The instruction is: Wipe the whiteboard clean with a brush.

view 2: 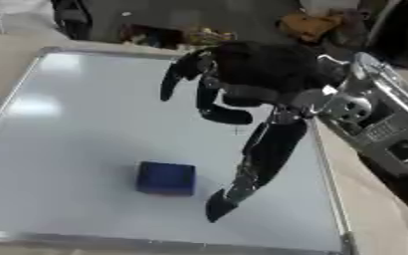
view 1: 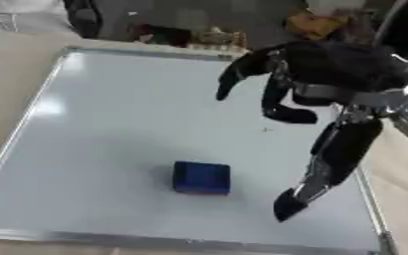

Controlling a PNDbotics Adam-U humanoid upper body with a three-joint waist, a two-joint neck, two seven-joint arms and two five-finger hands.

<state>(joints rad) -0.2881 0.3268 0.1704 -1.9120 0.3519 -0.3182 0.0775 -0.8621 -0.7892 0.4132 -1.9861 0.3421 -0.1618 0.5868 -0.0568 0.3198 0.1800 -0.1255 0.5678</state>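
Whiteboard (view 1: 85, 149), a white panel in a silver metal frame, lies flat on the beige table (view 1: 16, 64). A small dark blue block-shaped brush (view 1: 201, 178) sits on its near middle, untouched. The black right hand (view 2: 259, 74) hangs over the board's right side, fingers spread and relaxed, holding nothing, apart from the brush.

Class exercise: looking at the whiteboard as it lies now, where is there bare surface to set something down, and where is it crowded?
Bare: the whiteboard's whole left half, from its left frame to the blue brush, and the strip along its near edge. Crowded: the right side, where the open right hand hangs over the board, fingers spread, one reaching down beside the brush.
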